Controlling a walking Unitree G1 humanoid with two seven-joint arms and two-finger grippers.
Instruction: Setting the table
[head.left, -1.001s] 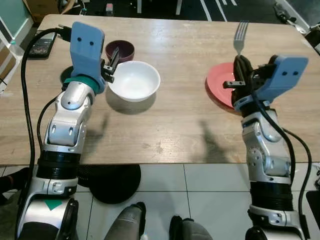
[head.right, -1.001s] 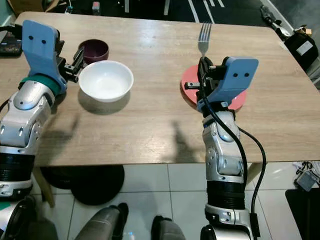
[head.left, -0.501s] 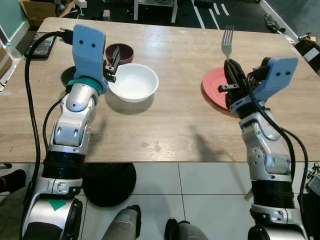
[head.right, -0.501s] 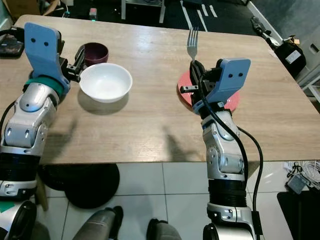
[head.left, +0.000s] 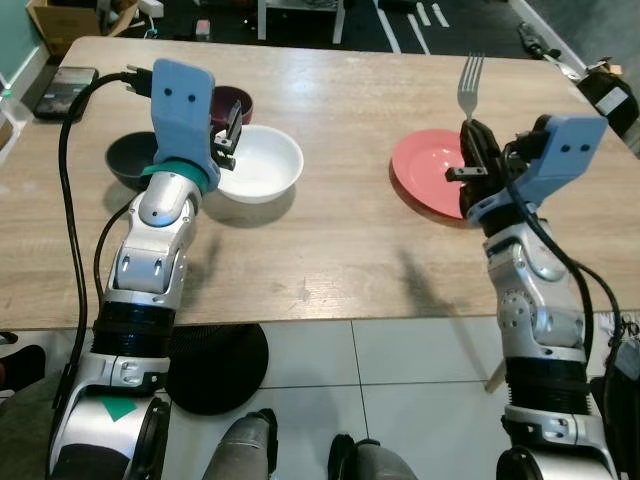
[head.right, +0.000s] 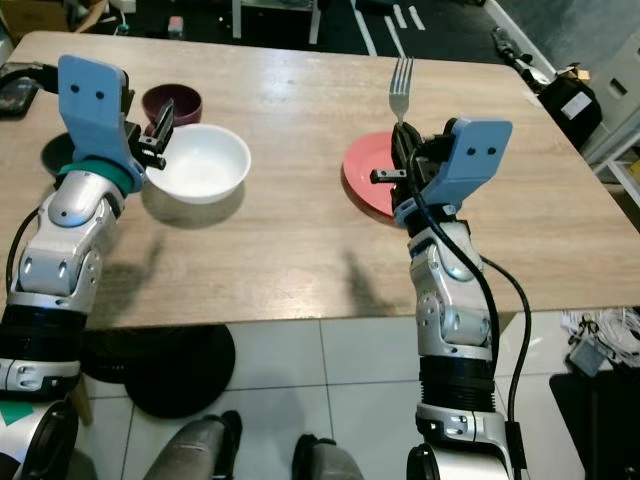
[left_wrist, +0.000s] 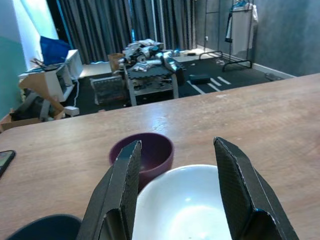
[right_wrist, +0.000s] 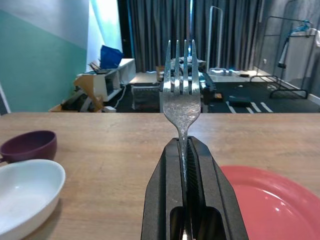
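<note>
So the right pincer is clamped tight on a fork, tines pointing straight ahead, hovering over the near edge of the red plate. The plate sits on the wooden surface toward 2 o'clock from the middle, well in from the far and right edges, with bare wood all round it.

The left pincer is spread open, gripping nothing, hanging over the 9 o'clock rim of the white bowl. A maroon bowl is just behind the white one at about 11 o'clock, very close or touching. A dark bowl sits beside it at 9 o'clock, partly hidden by the arm. A phone lies near the far-left corner.

Big open strip of wood between white bowl and plate, and along the whole near edge.
</note>
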